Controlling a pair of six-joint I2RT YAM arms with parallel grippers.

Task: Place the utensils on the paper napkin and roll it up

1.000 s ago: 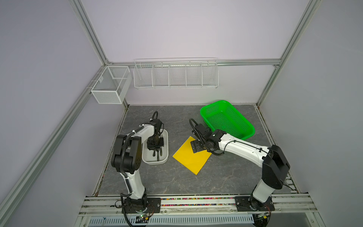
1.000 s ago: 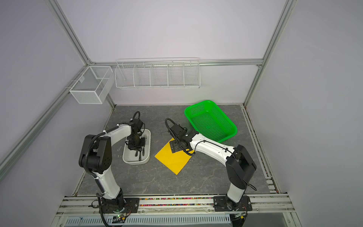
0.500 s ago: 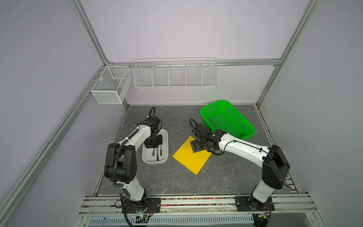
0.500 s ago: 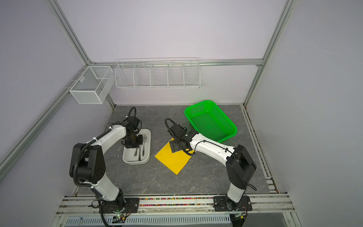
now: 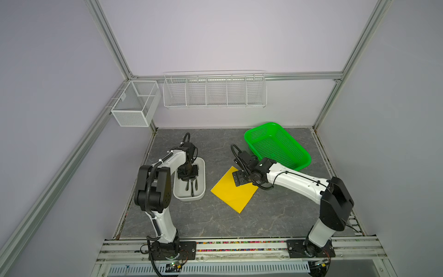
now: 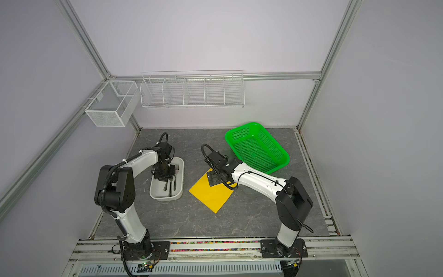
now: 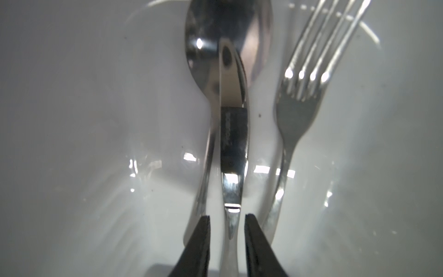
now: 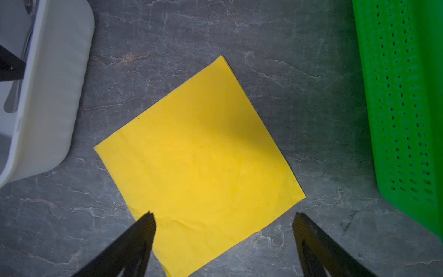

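Observation:
Three silver utensils lie side by side in the white tray (image 5: 189,198): a spoon (image 7: 215,48), a knife (image 7: 233,144) and a fork (image 7: 299,108). My left gripper (image 7: 226,217) is down inside the tray (image 6: 165,197). It is open a little, one finger on each side of the knife's handle with a thin gap on both sides. The yellow paper napkin (image 5: 233,191) lies flat on the grey table to the right of the tray. My right gripper (image 8: 223,215) hangs wide open above the napkin's (image 8: 201,156) far corner, with nothing between its fingers.
A green perforated basket (image 5: 275,146) stands at the back right, close behind the right arm, and also shows in the right wrist view (image 8: 402,108). A white wire rack (image 5: 214,92) and a mesh box (image 5: 134,105) hang on the walls above the table.
The left gripper was shut in the tray and its jaws have now parted slightly around the knife handle. The left arm's elbow swung out to the left and came back. The right arm has not moved.

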